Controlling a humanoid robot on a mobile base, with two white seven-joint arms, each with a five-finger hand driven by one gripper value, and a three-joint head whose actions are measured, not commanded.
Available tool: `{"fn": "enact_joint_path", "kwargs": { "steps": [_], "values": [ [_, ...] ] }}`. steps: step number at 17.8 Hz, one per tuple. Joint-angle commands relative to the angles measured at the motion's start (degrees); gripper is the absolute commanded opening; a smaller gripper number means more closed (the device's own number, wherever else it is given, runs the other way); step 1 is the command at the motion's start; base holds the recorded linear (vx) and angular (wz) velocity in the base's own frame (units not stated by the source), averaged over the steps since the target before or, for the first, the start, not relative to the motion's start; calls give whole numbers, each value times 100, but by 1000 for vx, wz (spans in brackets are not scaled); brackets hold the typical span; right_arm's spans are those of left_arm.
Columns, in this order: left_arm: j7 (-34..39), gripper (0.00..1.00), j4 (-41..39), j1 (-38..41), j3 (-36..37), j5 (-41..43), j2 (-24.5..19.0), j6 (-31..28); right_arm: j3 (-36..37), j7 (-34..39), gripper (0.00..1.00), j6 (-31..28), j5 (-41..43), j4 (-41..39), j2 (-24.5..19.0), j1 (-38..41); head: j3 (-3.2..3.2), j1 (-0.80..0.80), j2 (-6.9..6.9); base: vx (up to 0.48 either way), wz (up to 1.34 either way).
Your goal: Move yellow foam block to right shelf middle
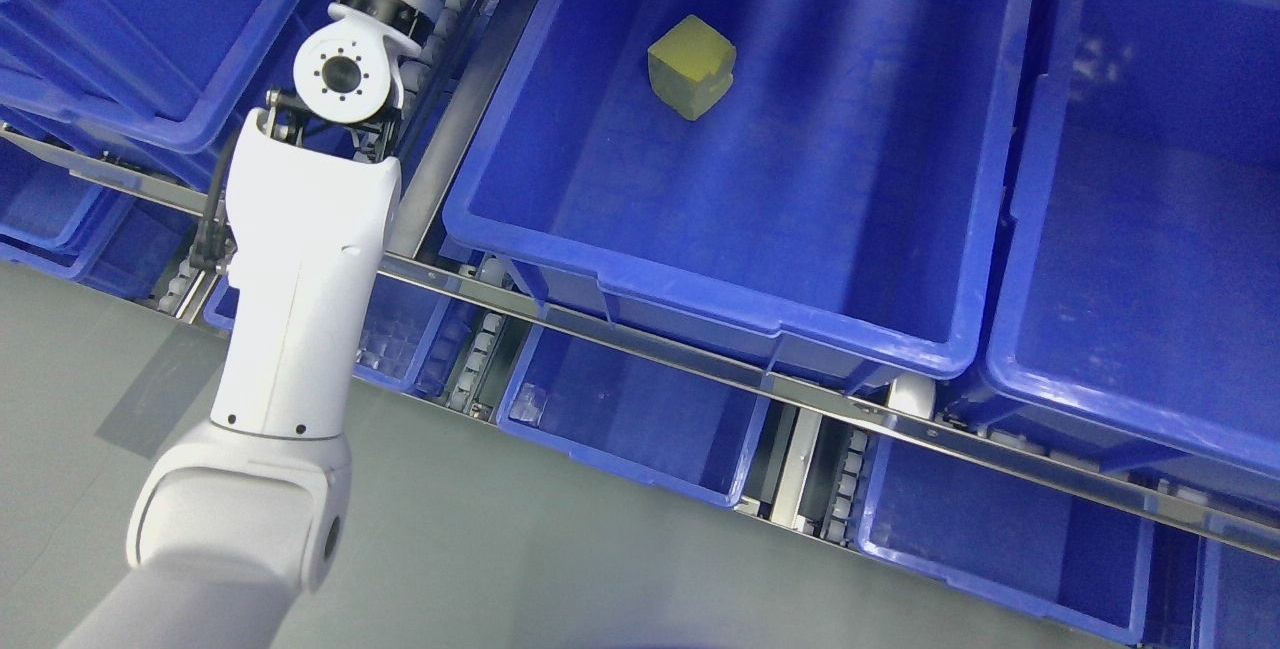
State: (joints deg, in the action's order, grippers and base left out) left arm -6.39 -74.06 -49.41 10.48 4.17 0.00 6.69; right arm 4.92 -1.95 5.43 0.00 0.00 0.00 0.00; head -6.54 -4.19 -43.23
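Oddly, no fingers to report: the left arm [300,279] climbs from lower left to the top edge, and its hand is cut off there, so whether it is spread or curled I cannot tell. Right arm not seen. The yellow foam block [692,65] sits alone on the floor of the big blue bin [700,309], upper middle of frame, touching no wall. Judging by that, it looks already set down in the bin, arm well apart from it.
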Motion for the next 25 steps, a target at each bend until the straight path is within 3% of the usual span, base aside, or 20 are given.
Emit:
{"fn": "enact_joint_path", "kwargs": {
  "steps": [1,6,9,15,25],
  "values": [
    [542,100,-1206,878,-345,-618,-100,-431,0,2,100,2,-17,-100,100,9,0,0,0,0,0],
    [560,100,-1409,1643,-345,-636,-100,-318,0,2,100,2,-17,-100,100,9,0,0,0,0,0],
    [560,100,-1470,2118,-301,-645,-100,269,0,2,100,2,-17,-100,100,9,0,0,0,0,0],
    [551,100,-2304,2813,-336,-900,-100,603,0,2,100,2,-17,-100,100,9,0,0,0,0,0],
    [560,100,-2446,3402,-775,-1884,-100,807,0,2,100,2,-17,-100,100,9,0,0,0,0,0]
  ]
}}
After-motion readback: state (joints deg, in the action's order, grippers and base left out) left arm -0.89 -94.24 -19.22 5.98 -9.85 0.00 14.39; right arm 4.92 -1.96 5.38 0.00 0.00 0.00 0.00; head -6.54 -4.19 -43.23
